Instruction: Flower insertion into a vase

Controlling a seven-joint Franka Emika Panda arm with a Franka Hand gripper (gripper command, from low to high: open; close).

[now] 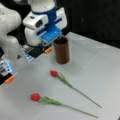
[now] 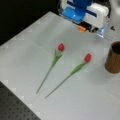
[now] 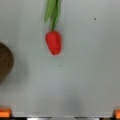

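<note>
Wrist view showing claw (image 3: pixel 60 113) spread apart, empty, hovering over tulip (image 3: pixel 53 42) lying on bench (image 3: pixel 87 62), vase (image 3: pixel 5 62) standing beside.

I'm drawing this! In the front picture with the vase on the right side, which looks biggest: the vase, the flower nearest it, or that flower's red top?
1. The flower nearest the vase: longest, stem included.
2. The vase: wider, but partly cut off at the picture's edge.
3. The red top: smallest.
</note>
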